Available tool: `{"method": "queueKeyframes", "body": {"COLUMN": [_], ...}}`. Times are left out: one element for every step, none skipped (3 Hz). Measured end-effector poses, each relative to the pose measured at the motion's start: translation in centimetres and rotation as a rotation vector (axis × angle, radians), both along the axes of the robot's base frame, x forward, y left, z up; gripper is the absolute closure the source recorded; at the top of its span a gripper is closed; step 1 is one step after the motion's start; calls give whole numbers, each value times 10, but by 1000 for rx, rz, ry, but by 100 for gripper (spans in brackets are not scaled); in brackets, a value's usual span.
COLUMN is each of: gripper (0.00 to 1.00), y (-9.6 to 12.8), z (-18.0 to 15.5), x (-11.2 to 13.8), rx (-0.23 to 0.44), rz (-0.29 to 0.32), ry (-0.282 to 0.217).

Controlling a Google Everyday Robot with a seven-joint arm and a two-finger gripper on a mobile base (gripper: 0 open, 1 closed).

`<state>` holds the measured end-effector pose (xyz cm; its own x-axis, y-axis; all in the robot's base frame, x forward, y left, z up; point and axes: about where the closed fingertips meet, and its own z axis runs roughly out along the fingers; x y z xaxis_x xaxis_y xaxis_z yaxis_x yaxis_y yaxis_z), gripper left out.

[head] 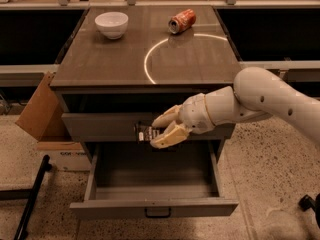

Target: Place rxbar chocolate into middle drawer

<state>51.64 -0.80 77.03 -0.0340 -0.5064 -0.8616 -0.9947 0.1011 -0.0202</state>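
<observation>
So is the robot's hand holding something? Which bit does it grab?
Yes. The gripper, just above the open middle drawer, pinches the rxbar chocolate by one end. The other end sticks out free.

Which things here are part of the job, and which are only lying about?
Part of the job: rxbar chocolate, held in the gripper above the open middle drawer.
Lying about: white bowl and tipped soda can on the cabinet; cardboard box beside it.
</observation>
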Motion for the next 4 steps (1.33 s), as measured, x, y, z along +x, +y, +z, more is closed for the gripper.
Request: {"method": "queueKeyframes", "body": {"gripper": [100,100,100,100], "y": [3,7,14,14], "z": [-39,-79,-123,-123], "x": [8,13,18,18], "rx": [-8,21,37,37], "rz": [-16,-19,-25,-25], "ry": [27,63,111,111]}}
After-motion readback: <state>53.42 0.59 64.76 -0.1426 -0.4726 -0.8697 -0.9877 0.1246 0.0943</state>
